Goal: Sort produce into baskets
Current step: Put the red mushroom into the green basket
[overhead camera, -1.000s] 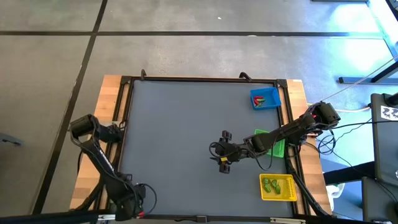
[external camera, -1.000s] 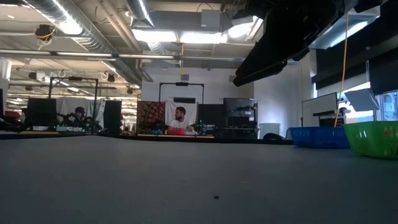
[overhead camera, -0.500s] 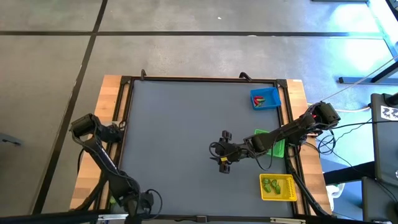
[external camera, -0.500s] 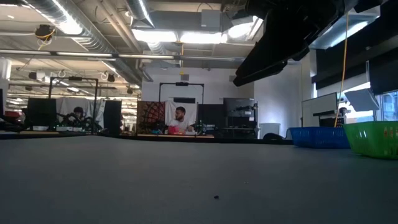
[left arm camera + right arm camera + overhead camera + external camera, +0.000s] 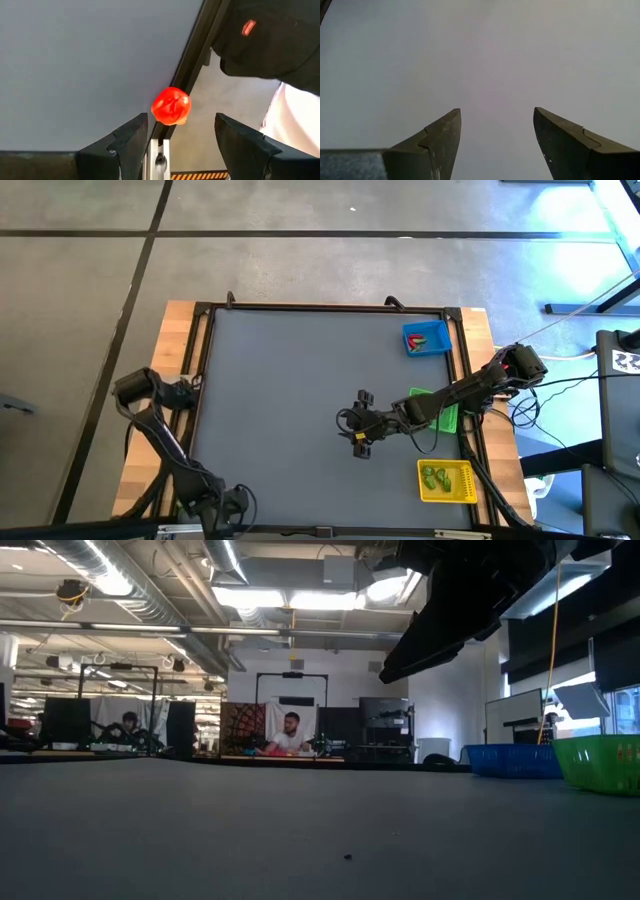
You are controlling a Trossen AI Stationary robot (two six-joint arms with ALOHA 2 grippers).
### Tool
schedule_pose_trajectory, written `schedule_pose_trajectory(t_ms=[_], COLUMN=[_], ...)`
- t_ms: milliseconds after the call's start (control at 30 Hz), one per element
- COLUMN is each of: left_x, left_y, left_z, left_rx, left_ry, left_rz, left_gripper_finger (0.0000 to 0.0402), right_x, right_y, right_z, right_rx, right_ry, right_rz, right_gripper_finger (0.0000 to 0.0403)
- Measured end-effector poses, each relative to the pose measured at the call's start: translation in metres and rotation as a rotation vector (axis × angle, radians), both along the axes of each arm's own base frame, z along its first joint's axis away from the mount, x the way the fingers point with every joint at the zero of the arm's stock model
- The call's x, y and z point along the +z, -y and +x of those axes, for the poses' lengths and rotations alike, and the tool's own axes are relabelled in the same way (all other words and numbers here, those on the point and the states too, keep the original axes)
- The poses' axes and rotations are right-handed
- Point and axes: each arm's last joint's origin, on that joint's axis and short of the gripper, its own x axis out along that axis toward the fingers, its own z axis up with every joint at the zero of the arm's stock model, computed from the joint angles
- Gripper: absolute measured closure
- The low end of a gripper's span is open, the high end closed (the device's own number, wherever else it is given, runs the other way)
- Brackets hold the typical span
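A small red round piece of produce (image 5: 171,105) lies at the seam between the grey mat and the black frame rail, at the table's near left edge. My left gripper (image 5: 180,131) hovers over it, open, one finger on each side and short of it; in the high view this gripper (image 5: 228,505) hides the piece. My right gripper (image 5: 362,423) waits open above the bare mat at mid-table, nothing between its fingers (image 5: 445,135). The blue basket (image 5: 427,338), green basket (image 5: 443,416) and yellow basket (image 5: 447,481) stand along the right edge, with pieces showing in the blue and the yellow one.
A raised black frame (image 5: 200,400) rims the grey mat, with wooden table strips outside it. My right arm (image 5: 470,388) crosses above the green basket. In the low view my right arm (image 5: 450,610) hangs overhead; people sit at desks in the room beyond.
My left gripper has shifted a little toward the table's near edge and tipped its fingers further downward, rolling somewhat at the wrist. My right arm and the baskets have kept still.
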Motion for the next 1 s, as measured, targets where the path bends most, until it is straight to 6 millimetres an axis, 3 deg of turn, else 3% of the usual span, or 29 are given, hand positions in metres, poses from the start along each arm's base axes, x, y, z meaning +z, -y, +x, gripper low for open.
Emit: schedule_pose_trajectory(t_ms=[233,467,667,867,1000], left_x=[-0.021,-0.026,-0.028,-0.026,-0.014], left_y=[0.009,0.009,0.005,0.000,-0.024], left_z=[-0.004,-0.004,-0.001,0.006,0.016], left_rx=[0.011,0.036,0.044,-0.088,-0.126], left_ry=[-0.028,-0.021,-0.023,0.028,0.048], left_rz=[0.039,0.074,0.101,0.104,0.184], left_gripper_finger=[0.0178,0.0187,0.0265,0.0356,0.0375], right_x=[0.000,0.000,0.000,0.000,0.000], right_y=[0.000,0.000,0.000,0.000,0.000], right_z=[0.000,0.000,0.000,0.000,0.000], right_rx=[-0.017,-0.018,-0.018,-0.018,-0.018], right_ry=[0.000,0.001,0.001,0.001,0.001], right_rz=[0.019,0.021,0.021,0.021,0.021], right_gripper_finger=[0.0155,0.0155,0.0155,0.0155,0.0155])
